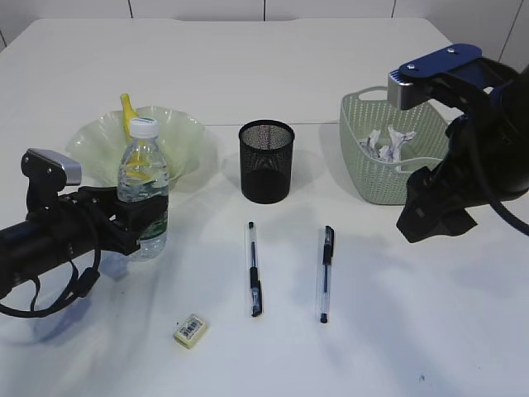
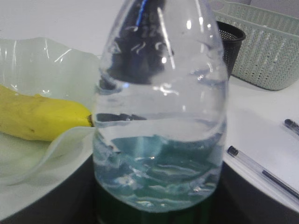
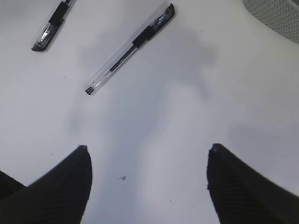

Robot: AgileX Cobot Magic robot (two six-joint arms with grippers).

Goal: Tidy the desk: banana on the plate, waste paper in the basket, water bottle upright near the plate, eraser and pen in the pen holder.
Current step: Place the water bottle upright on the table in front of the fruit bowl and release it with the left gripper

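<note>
You had the eraser [image 1: 190,330] nearest you at about 7 o'clock on the table, with two pens [image 1: 254,269] [image 1: 326,274] just beyond it, their long axes running near to far. Your right gripper [image 3: 148,179] hung with its jaws apart and empty, the right pen [image 3: 128,49] lying at roughly 11 o'clock ahead of it, so that arm was the nearer one. Farther back, your left gripper [image 1: 136,222] was clamped on the upright bottle [image 1: 144,186] just beside the plate [image 1: 91,141], holder [image 1: 266,161] at 12 o'clock.
</note>
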